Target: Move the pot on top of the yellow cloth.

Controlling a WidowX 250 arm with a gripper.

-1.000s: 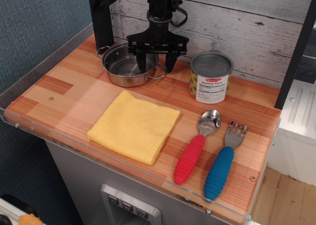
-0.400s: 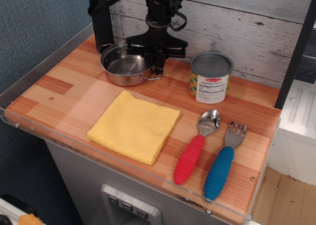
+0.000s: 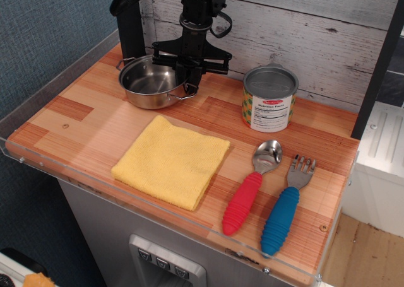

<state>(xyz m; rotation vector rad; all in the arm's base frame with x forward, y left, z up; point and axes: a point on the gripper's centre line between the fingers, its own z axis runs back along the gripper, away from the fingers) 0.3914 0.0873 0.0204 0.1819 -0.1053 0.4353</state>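
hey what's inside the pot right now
The pot looks empty: only its shiny bare bottom shows. The gripper has its fingers at the right rim, hiding that small part of the inside.

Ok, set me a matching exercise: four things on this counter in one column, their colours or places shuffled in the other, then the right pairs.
Things:
1. pot
2. yellow cloth
3. spoon
4. fork

Descriptions:
A. blue handle
B. front middle of the counter, lying flat
C. red handle
D. back left, at the end effector

Pairs: 1-D, 2-B, 3-C, 4-A
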